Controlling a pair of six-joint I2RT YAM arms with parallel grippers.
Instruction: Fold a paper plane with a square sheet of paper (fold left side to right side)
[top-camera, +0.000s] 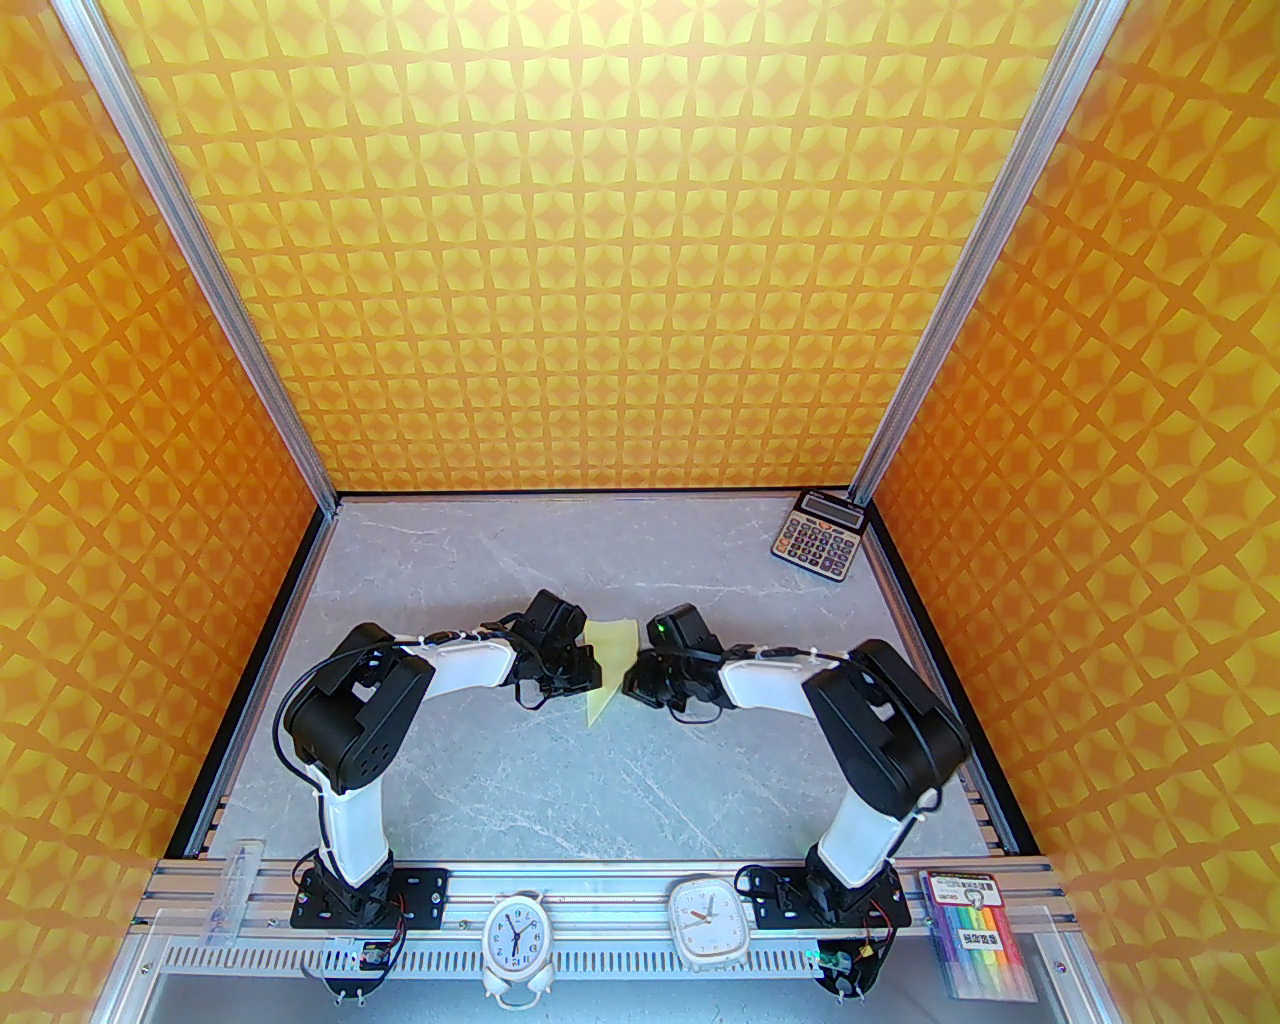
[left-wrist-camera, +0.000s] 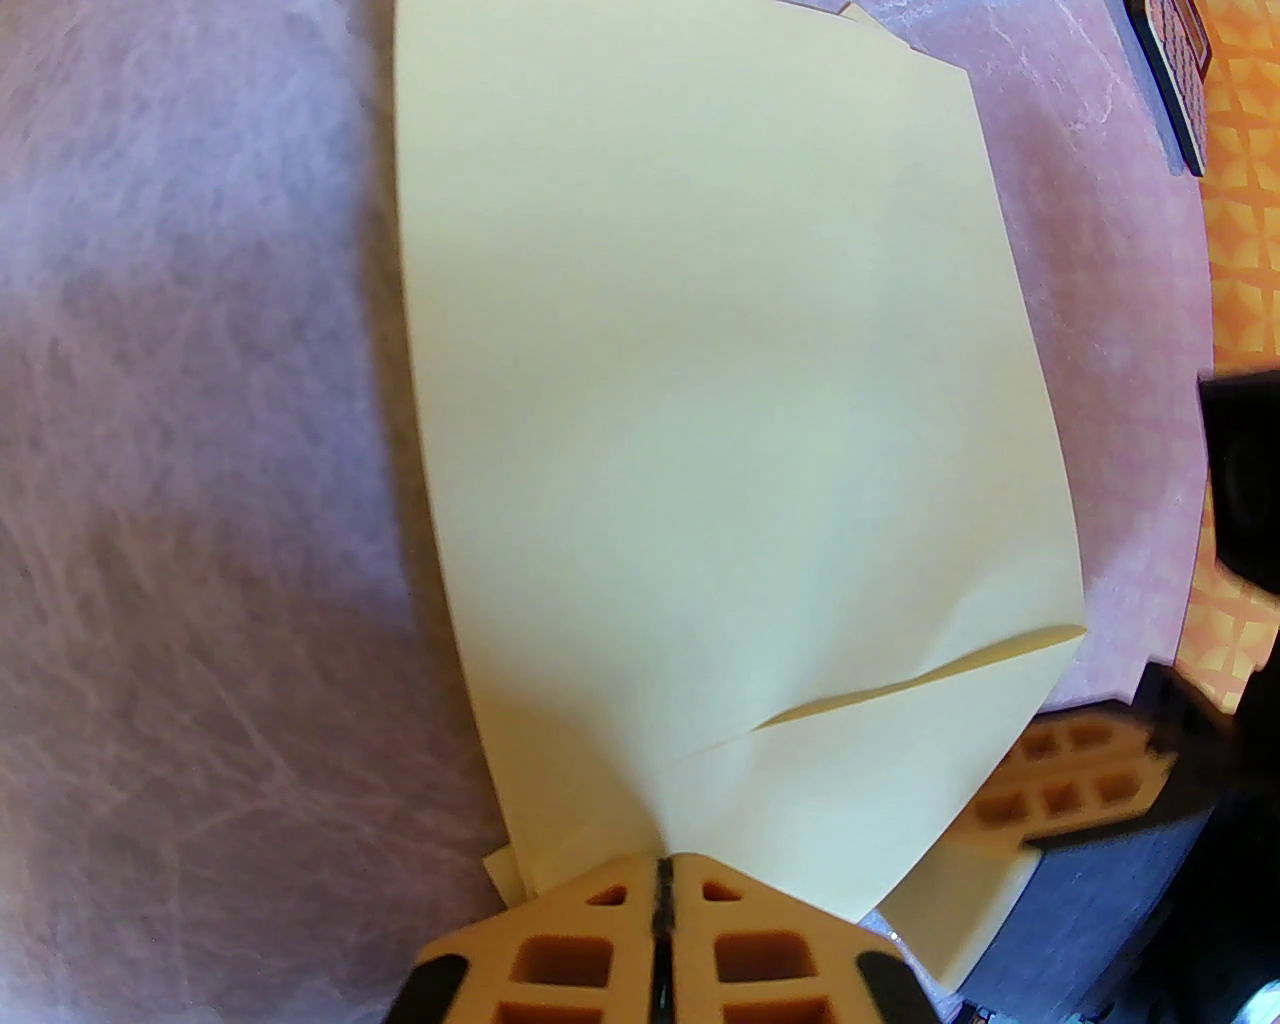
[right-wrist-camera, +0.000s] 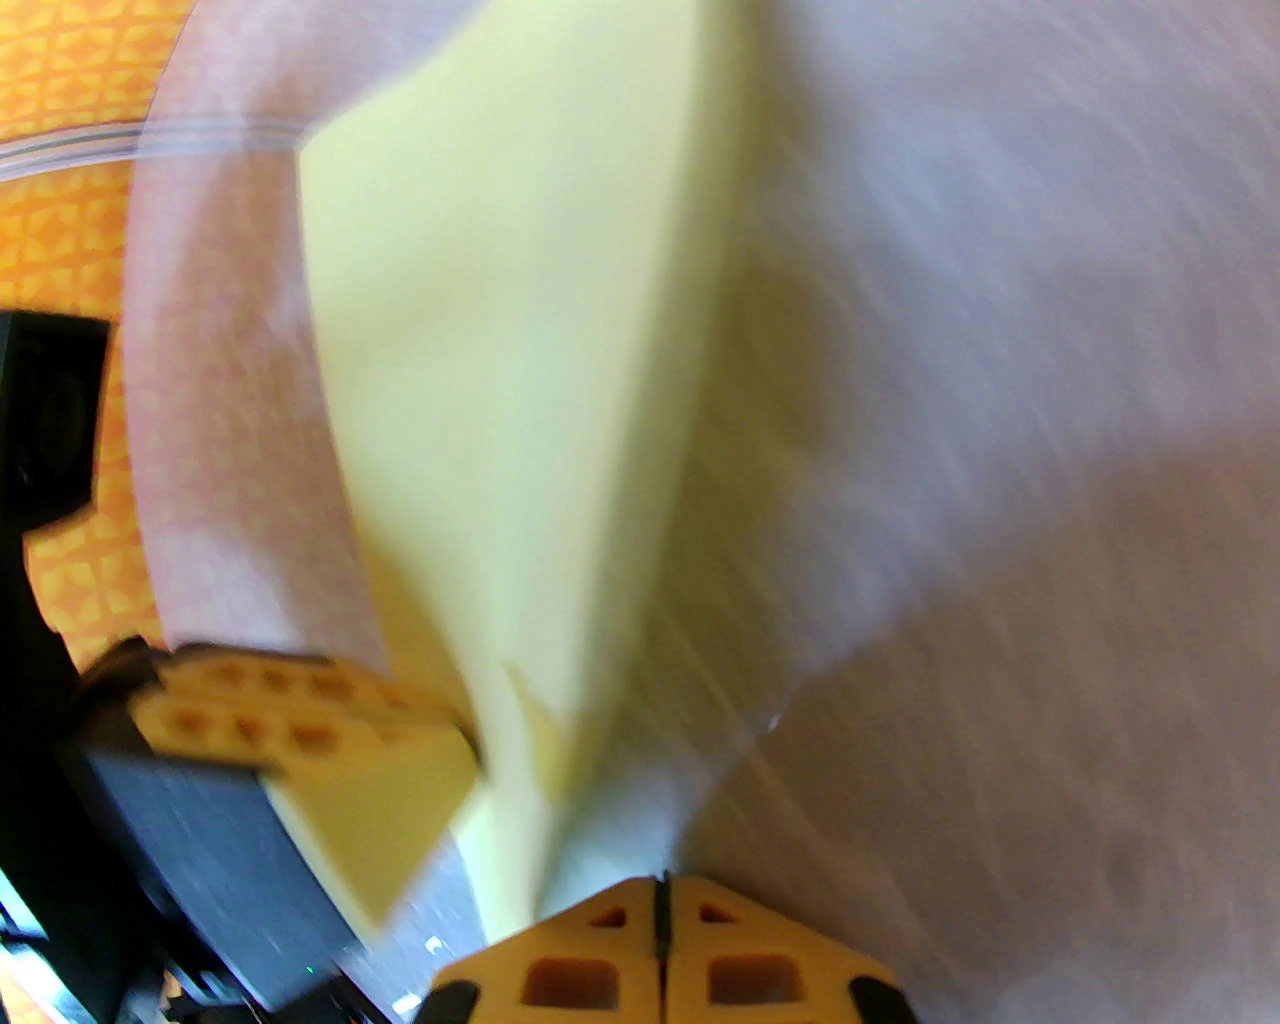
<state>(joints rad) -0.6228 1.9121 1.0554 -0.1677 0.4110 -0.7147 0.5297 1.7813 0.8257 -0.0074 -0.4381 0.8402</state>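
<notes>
Closest to me, two small clocks, one round (top-camera: 515, 937) and one square (top-camera: 706, 918), stand on the rail between the arm bases, with a marker pack (top-camera: 975, 935) at about 5 o'clock from the table's middle. At the middle itself the sheet (top-camera: 610, 660) is caught between both arms, its narrow end pointing to 6 o'clock. The left gripper (top-camera: 590, 672) meets it from 9 o'clock and the right gripper (top-camera: 632, 680) from 3 o'clock. In the left wrist view the left gripper (left-wrist-camera: 663, 865) is pressed tight, nipping a corner of the sheet (left-wrist-camera: 700, 400), which shows layered edges and a slanting flap. In the right wrist view the right gripper (right-wrist-camera: 660, 885) is closed too, the blurred sheet (right-wrist-camera: 500, 400) running into its tips and throwing a shadow on the table (right-wrist-camera: 1000, 400). A calculator (top-camera: 817, 535) lies at 2 o'clock in the far corner.
</notes>
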